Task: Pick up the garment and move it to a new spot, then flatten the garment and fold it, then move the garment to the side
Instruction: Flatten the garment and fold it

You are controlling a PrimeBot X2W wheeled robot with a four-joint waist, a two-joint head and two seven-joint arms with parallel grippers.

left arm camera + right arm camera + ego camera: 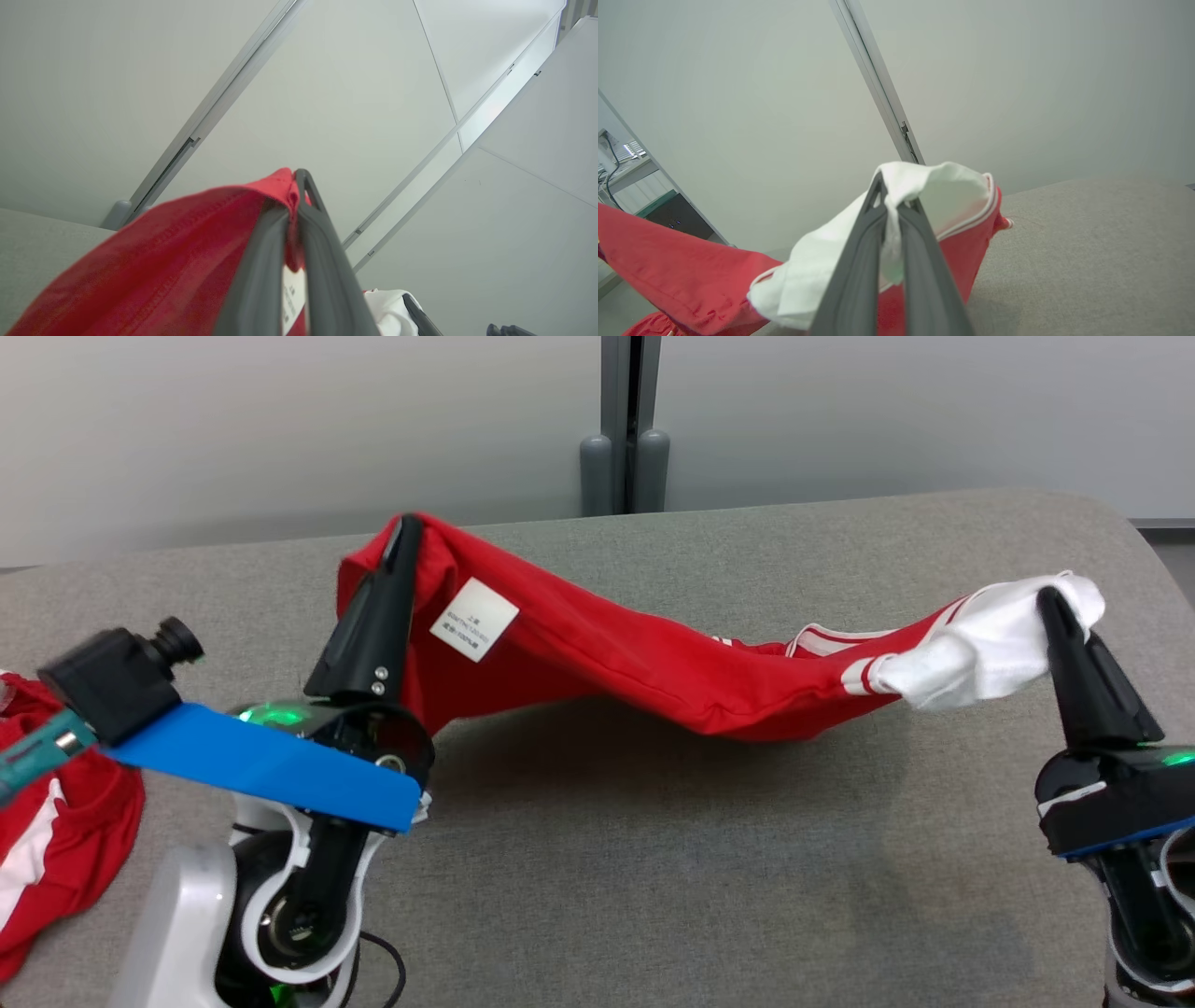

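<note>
- The left end effector [406, 527] was closed tight on a red edge of the garment [607, 663], its two dark fingers pressed together with a fold of cloth pinched between them near the tips.
- The right end effector [1047, 597] was likewise clamped shut, gripping the white section [980, 653] at the garment's other end, with white cloth bunched around its fingertips.
- The garment hung stretched between the two end effectors, raised above the grey table [653, 859] at both ends and sagging in the middle, where its lower edge came close to the tabletop; whether it touched there could not be told.
- A white label [474, 619] showed on the red cloth just beside the left end effector.
- White stripes ran along the red cloth where it met the white section.
- A second red garment [56, 840] with white parts lay crumpled at the table's left edge, well apart from the held one.
- A pale wall [280, 429] stood behind the table.
</note>
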